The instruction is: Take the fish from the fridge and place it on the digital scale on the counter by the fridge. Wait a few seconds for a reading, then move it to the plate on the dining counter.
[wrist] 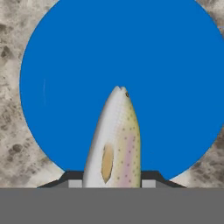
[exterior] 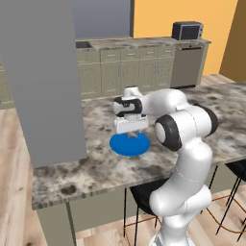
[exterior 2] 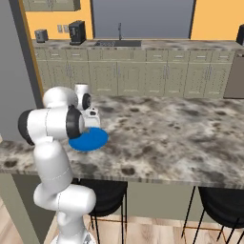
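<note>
Fish (wrist: 116,140) pinched in pincer (wrist: 112,180), tail hidden, above blue plate (wrist: 175,65), rim cropped

fish (wrist: 117,144): smooth, softly shiny skin, silvery-grey on one flank, pale yellow-tan with fine dark speckles and a pinkish stripe on the other
plate (wrist: 122,57): flat, even bright blue, matt, smooth like plastic or glazed ceramic
dining counter (exterior: 96,168): speckled grey-brown granite look, polished and smooth, mottled to its edges
arm (exterior: 185,144): glossy white plastic-like shell with dark matt joints
floor (exterior: 14,202): light wood planks, satin finish
stools (exterior 2: 107,198): black matt seats on thin dark metal legs
microwave (exterior: 187,30): dark grey metal look, dull sheen
</note>
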Motion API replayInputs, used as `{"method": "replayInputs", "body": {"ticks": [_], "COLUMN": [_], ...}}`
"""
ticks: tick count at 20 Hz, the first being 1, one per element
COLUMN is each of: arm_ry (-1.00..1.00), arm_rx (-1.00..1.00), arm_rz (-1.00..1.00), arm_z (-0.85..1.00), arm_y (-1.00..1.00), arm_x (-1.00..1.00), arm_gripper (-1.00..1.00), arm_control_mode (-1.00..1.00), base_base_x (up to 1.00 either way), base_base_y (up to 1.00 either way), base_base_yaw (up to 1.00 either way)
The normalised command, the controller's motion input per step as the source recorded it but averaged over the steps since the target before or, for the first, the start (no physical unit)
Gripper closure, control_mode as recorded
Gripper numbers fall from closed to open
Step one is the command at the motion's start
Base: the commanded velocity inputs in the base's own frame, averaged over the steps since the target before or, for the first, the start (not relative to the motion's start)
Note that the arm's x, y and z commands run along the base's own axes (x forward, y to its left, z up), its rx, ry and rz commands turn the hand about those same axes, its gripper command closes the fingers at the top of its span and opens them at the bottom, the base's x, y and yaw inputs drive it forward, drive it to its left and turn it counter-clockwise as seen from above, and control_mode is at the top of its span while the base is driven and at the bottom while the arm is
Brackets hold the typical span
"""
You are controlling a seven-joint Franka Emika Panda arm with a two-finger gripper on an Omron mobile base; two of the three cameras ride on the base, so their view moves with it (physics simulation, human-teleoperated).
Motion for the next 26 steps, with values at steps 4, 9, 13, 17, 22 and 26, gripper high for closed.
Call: {"method": "replayInputs", "body": {"ticks": [4,9,13,17,22,26], "arm_ry": [-0.20,-0.02,0.00,0.00,0.00,0.01], "arm_rx": [0.03,0.00,0.00,0.00,-0.01,-0.01], "arm_rz": [0.00,0.01,0.02,0.01,0.01,0.00], "arm_z": [0.00,-0.13,-0.51,-0.38,-0.01,0.00], "arm_y": [-0.02,0.00,0.00,0.00,0.00,0.00], "arm_x": [-0.04,0.06,0.14,0.20,0.05,0.00], "arm_gripper": [1.00,1.00,1.00,1.00,1.00,1.00], "arm_control_mode": [-1.00,-1.00,-1.00,-1.00,-1.00,-1.00], "base_base_x": [0.00,0.00,0.00,0.00,0.00,0.00], "base_base_y": [0.00,0.00,0.00,0.00,0.00,0.00], "base_base_yaw": [0.00,0.00,0.00,0.00,0.00,0.00]}}
